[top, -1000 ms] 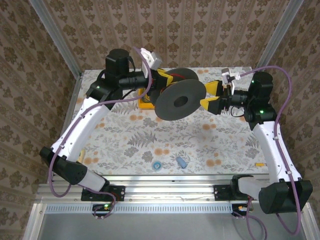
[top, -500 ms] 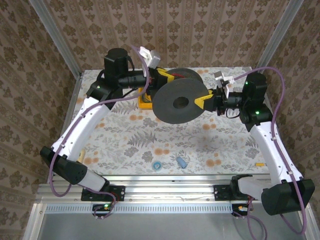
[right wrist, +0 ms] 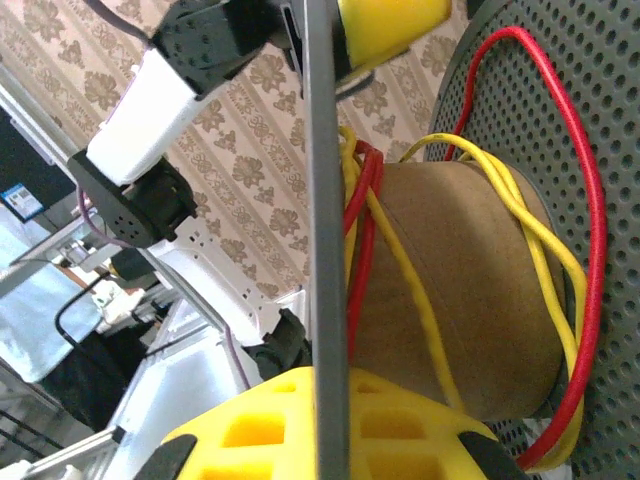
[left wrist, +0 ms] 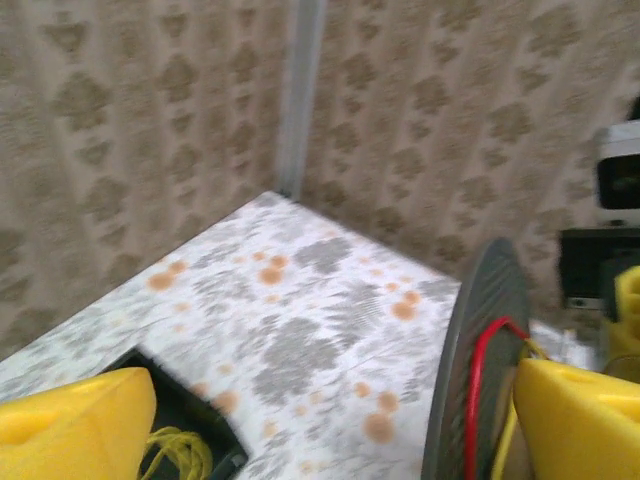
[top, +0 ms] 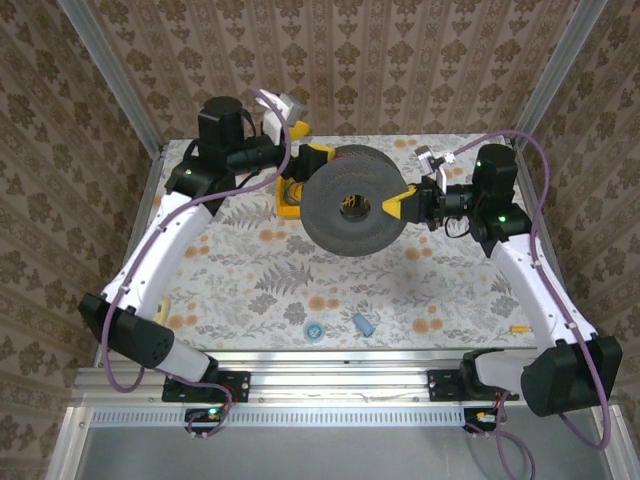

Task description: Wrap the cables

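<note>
The floral-patterned tabletop (top: 250, 270) lies below the right gripper (top: 397, 203). Well away from that gripper, toward the near edge and a little to its left, a small blue ring (top: 314, 329) and a pale blue cylinder (top: 364, 324) lie near each other without touching. Beyond the gripper rises patterned wallpaper (top: 400, 60), with a metal post (top: 110, 70) at the left corner.

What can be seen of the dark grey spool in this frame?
The dark grey spool is round, with two perforated flanges, a central hole and a brown, cardboard-looking core. Red wire and yellow wire loop loosely around the core. It is tilted up over the far half of the floral table, one flange facing the overhead camera. The right hand is shut on that flange's right rim; the left hand stands open at its left edge.
</note>
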### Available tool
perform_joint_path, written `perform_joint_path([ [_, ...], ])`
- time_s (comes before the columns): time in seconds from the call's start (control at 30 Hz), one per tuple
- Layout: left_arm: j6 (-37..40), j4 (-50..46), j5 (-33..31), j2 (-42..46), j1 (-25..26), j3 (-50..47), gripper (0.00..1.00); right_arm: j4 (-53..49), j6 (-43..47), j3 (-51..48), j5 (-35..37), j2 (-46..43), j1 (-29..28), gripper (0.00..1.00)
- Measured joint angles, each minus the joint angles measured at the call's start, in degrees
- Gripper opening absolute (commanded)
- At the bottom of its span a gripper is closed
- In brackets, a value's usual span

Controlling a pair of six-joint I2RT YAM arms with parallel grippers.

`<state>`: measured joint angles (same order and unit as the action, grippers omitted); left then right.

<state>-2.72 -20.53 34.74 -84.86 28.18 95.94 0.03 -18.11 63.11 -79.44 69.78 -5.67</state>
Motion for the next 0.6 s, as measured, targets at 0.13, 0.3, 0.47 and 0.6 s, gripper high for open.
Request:
perform_joint_path([
  [0.13,1.7,-3.2,-4.9,3.4,-3.5,-0.7,1.0,0.0,-3.0,-2.1,1.2,2.8,0.0,0.0],
  [0.3,3.7,-4.4,-9.4,8.7,-6.9,-1.9,1.0,1.6,-8.0,-4.8,3.3,9.0,0.0,0.0],
  [0.47,4.9,-4.4,-12.0,12.3,-7.0,-6.4,1.0,11.2,-18.6,-8.3,6.1,18.3,-0.2,0.0],
  [0.6,4.9,-4.4,-13.0,13.0,-7.0,-10.4,1.0,16.6,-24.5,-9.1,8.8,24.9,-1.5,0.0],
])
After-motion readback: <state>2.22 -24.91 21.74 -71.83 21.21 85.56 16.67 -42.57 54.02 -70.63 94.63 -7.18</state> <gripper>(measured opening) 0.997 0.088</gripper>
